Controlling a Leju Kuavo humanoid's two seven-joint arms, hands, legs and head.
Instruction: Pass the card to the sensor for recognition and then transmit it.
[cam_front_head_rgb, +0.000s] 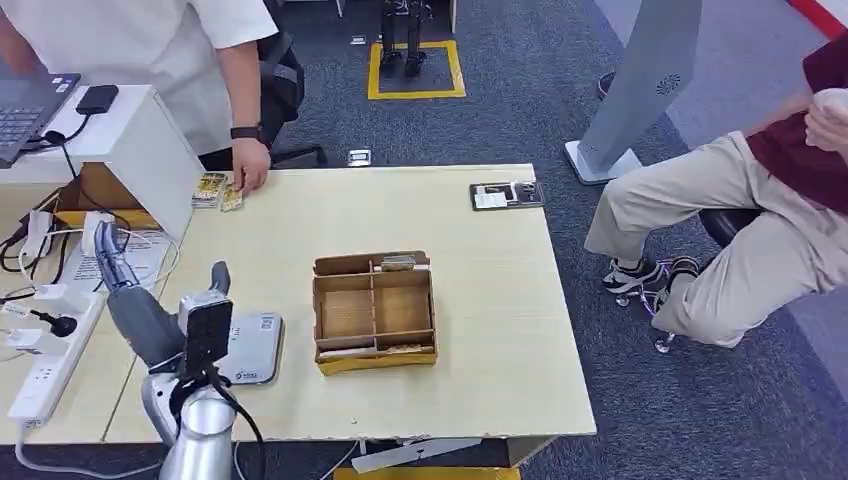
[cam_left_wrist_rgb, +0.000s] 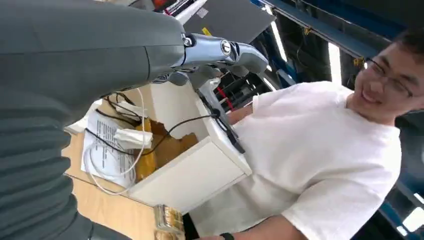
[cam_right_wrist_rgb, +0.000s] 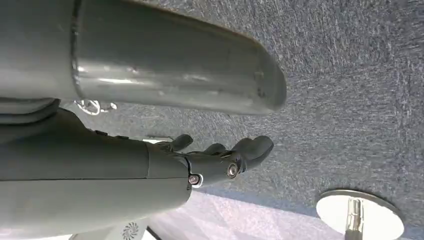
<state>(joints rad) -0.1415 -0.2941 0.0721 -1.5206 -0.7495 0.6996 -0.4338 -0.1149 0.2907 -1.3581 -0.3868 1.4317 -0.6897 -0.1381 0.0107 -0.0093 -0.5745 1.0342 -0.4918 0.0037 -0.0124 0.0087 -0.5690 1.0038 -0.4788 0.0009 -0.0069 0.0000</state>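
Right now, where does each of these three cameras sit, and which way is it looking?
Head view: high on the robot, looking forward and down at the table, the box and the reader; its left hand rises from below.
Left wrist view: behind the left hand, looking across at a person by the white stand.
Right wrist view: behind the right hand on a hanging arm, looking down at carpet.
Shared: head and left wrist views both show the person and the stand.

A cardboard divider box (cam_front_head_rgb: 374, 312) sits mid-table (cam_front_head_rgb: 480, 300), laptop (cam_front_head_rgb: 25, 110) far left.
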